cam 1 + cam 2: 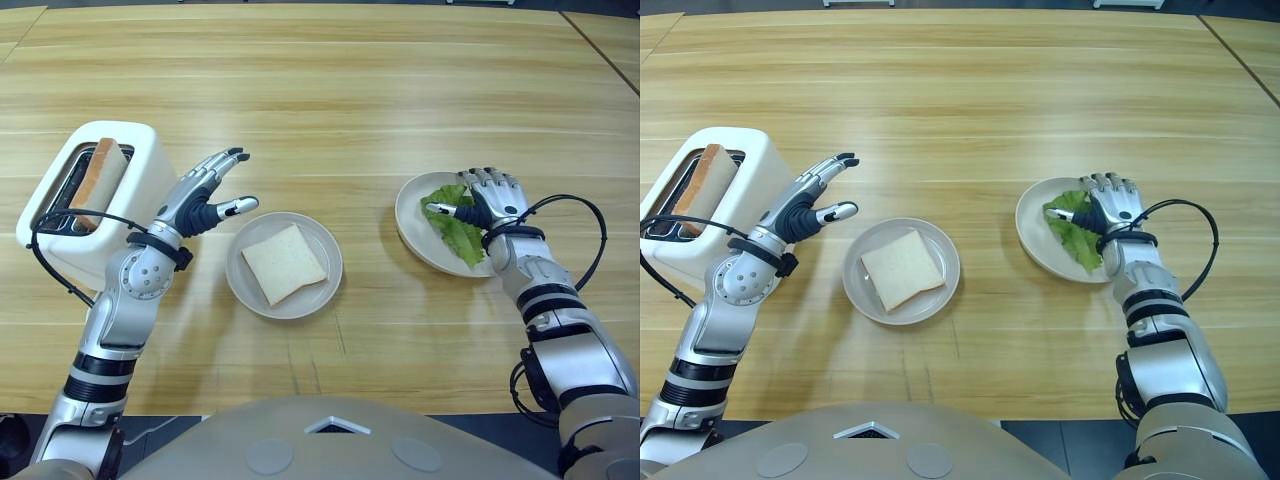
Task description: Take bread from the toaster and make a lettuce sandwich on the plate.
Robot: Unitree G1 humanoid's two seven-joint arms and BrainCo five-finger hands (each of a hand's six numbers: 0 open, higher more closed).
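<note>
**Lettuce in the right robot hand, bread plate off to the left of it**

The right robot hand [497,198] sits at the right of the frame, its fingers curled down over the lettuce [460,240] and its thumb laid across the leaf, so it appears to pinch it. The leaf lies on the lettuce plate [415,210], its long axis running from upper left to lower right.

The target, the middle plate [325,250] with one bread slice [284,264] flat on it, lies to the left of that hand and slightly lower in the frame. Bare counter [350,90] lies between the two plates, so nothing looks likely to block the carry.

The left robot hand [205,195] is spread and holds nothing. It hangs between the toaster [120,170] and the middle plate, near the plate's upper left rim. A second slice [98,180] stands upright in the toaster slot at the left of the frame, nearest that hand.
</note>
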